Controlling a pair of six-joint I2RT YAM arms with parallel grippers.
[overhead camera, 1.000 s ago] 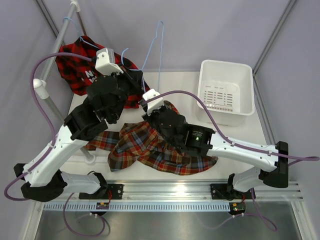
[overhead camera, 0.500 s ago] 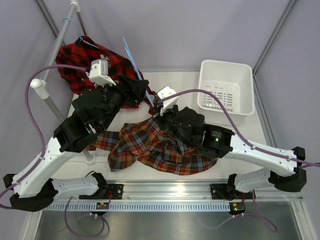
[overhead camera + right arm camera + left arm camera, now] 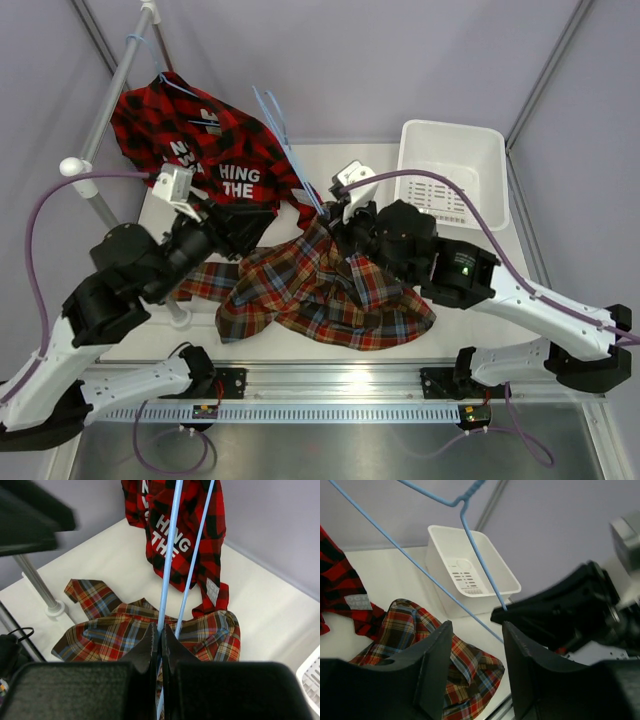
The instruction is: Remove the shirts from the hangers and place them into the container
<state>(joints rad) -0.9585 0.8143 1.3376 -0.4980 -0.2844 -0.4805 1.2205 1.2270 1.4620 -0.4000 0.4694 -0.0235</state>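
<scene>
Setting: white worktop [image 3: 350,160] boxed in by plain lilac-grey walls, both arm bases at its near edge.
Far left: a rack pole [image 3: 70,167] slants up the left side. The red-and-black shirt [image 3: 190,150] hangs from it with its white lettering showing, not yet taken down.
Left pincer [image 3: 477,627]: fingers spread with nothing between them. It sits just left of centre, aimed across the worktop toward the container.
Hanger [image 3: 280,135]: light-blue wire standing up at a slant in mid-table, its lower part clamped by the right arm.
Right pincer [image 3: 161,630]: pressed together on the hanger wire, directly above the fabric.
Multicolour shirt [image 3: 320,295]: heaped on the worktop at centre front, rising to a peak under the right pincer. I cannot tell whether the wire's lower end is caught in the cloth.
Container [image 3: 450,165]: back right, nothing in it, well apart from both shirts.
Step in hand: probably handling the empty hanger, already free of the multicolour shirt, the first of the two.
Next move: likely set the wire aside. One arm then needs a firm gather of the loose cloth to carry it right, over the rim, without trailing sleeves.
</scene>
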